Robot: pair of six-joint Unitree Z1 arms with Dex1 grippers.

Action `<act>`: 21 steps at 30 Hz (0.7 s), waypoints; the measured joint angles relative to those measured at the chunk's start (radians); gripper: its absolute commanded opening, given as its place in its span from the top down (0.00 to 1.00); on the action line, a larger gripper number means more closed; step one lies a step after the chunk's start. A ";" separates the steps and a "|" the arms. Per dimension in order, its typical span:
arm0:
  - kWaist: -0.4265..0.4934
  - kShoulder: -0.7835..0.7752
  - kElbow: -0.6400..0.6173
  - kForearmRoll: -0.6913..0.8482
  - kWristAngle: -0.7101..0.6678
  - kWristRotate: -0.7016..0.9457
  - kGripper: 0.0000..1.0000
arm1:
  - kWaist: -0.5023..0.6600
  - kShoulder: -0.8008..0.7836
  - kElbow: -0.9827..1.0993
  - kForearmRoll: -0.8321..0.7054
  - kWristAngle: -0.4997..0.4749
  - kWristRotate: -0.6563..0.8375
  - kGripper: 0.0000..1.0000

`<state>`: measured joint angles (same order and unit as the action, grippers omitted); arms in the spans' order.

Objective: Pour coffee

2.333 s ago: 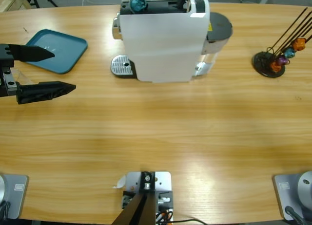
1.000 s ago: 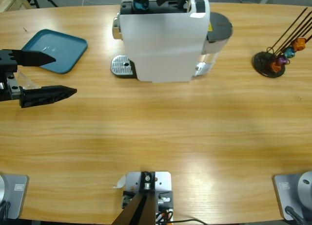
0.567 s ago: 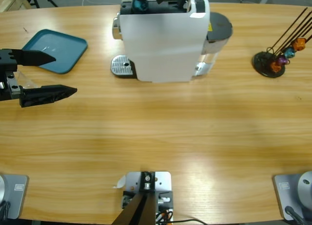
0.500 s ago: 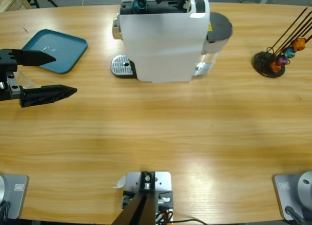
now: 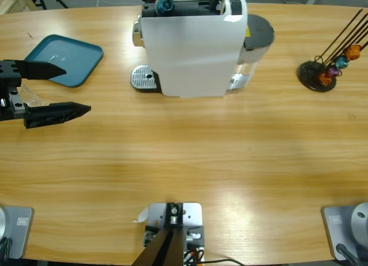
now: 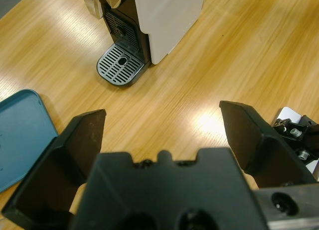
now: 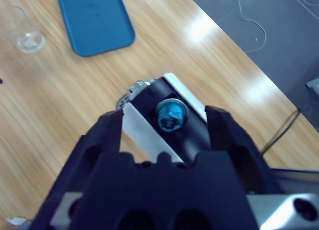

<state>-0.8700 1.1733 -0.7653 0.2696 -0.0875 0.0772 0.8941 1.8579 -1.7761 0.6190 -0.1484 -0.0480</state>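
1. Over the shiny teal capsule point(image 5: 165, 4) atop the white boxy coffee machine point(image 5: 192, 53): right gripper point(image 7: 164, 115), jaws spread, holding nothing.
2. Cannot make out the coffee in the clear drinking glass point(image 7: 27, 36) beside the blue plastic tray point(image 5: 66, 59).
3. Left gripper point(image 5: 76, 88) spread wide and empty, glass on the table below.
4. Black wire capsule rack point(image 5: 322, 73) well apart, obstructing nothing.
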 measured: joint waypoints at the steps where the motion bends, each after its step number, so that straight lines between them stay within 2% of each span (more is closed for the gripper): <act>1: 0.000 0.000 0.000 0.000 0.000 0.000 0.01 | 0.000 0.004 -0.006 0.012 -0.005 0.004 0.37; 3: 0.000 0.000 0.000 0.000 0.000 0.000 0.01 | 0.000 0.016 -0.019 0.035 -0.007 0.013 0.40; 7: 0.000 0.000 0.000 0.000 0.000 0.000 0.01 | 0.000 0.042 -0.026 0.054 -0.007 0.030 0.41; 9: 0.000 0.000 0.000 0.000 0.000 0.000 0.01 | 0.000 0.052 -0.026 0.056 -0.007 0.036 0.52; 12: 0.000 0.000 0.000 0.000 0.000 0.000 0.01 | 0.000 0.059 -0.028 0.056 -0.007 0.041 0.54; 14: 0.000 0.000 0.000 0.000 0.000 0.000 0.01 | 0.000 0.062 -0.032 0.056 -0.007 0.042 0.74; 15: 0.000 0.000 0.000 0.000 0.000 0.000 0.01 | 0.000 0.062 -0.035 0.055 -0.007 0.042 0.79; 17: 0.000 0.000 0.000 0.000 0.000 0.000 0.01 | 0.000 0.062 -0.039 0.055 -0.007 0.042 0.80; 19: 0.000 0.000 0.000 0.000 0.000 0.000 0.01 | 0.000 0.062 -0.039 0.055 -0.007 0.043 0.92; 21: 0.000 0.000 0.000 0.000 0.000 0.000 0.01 | 0.000 0.062 -0.039 0.055 -0.007 0.044 0.94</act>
<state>-0.8700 1.1733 -0.7649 0.2695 -0.0875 0.0772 0.8942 1.9202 -1.8147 0.6744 -0.1555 -0.0038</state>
